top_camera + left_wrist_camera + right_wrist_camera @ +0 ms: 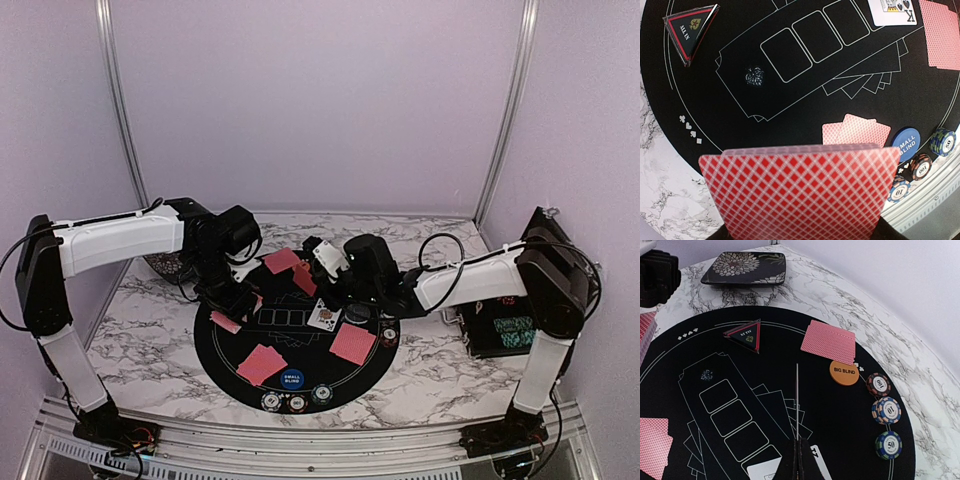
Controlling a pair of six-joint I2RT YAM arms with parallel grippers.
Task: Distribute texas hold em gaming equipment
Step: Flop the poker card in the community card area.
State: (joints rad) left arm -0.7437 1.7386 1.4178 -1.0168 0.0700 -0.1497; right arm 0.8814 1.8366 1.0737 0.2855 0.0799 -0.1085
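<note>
Now, the left gripper (800,236) clamps a red-backed deck (800,195) between its jaws; two face-down cards (856,131) lie just beyond. Jaws closed, the right gripper (797,462) pinches a single card (796,400) edge-on; the BIG BLIND button (844,373) lies ahead, to their right.

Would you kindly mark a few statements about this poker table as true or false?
1. The BIG BLIND button is orange. True.
2. The face-up card is a queen. False: it is a king.
3. Three poker chips lie beside the BIG BLIND button. True.
4. The floral plate sits on the black mat. False: it rests on the marble table, beyond the mat.
5. The SMALL BLIND button is red. False: it is blue.
</note>
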